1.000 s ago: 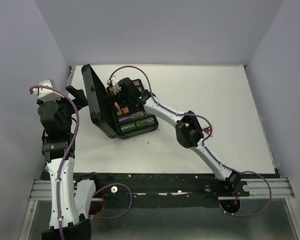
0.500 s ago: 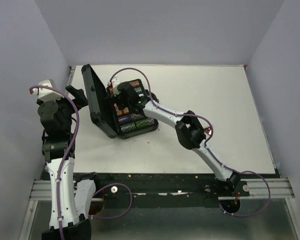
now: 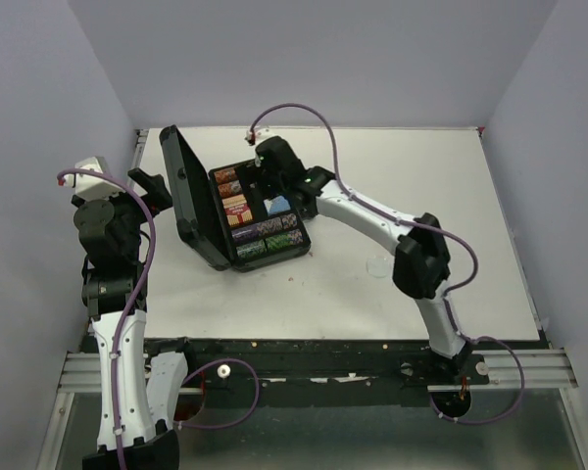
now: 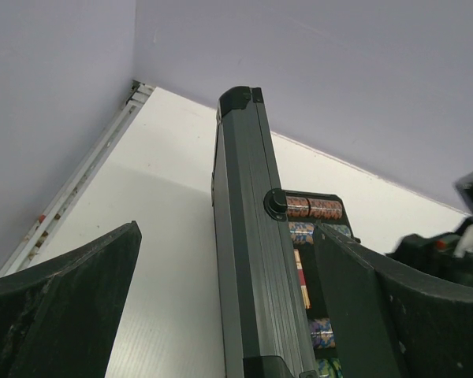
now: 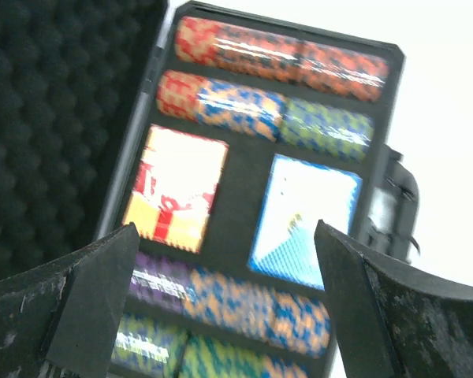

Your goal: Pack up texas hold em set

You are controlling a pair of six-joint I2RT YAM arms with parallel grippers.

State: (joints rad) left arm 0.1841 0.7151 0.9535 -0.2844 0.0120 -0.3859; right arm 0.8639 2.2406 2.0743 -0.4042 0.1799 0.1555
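The black case [image 3: 260,217] of the texas hold em set lies open at the back left of the table, its lid [image 3: 182,186] standing upright. Rows of multicoloured chips [image 5: 276,59] fill the tray, with a red card deck [image 5: 175,189] and a blue card deck [image 5: 303,216] side by side in the middle. My right gripper [image 5: 225,228] hovers open above the tray [image 3: 265,181], holding nothing. My left gripper [image 4: 227,230] is open, and the lid's edge [image 4: 244,236] stands beyond its fingertips without touching them. In the top view it sits at the lid's left [image 3: 157,191].
The case handle [image 5: 396,206] sticks out on the tray's right side. A faint clear round piece [image 3: 379,264] lies on the white table near the right arm's elbow. Grey walls close in the table at the left and back.
My right arm has lifted and drawn back to the right above the tray, its jaws spreading a little wider. The blue deck now shows in the case. The left arm has not moved.
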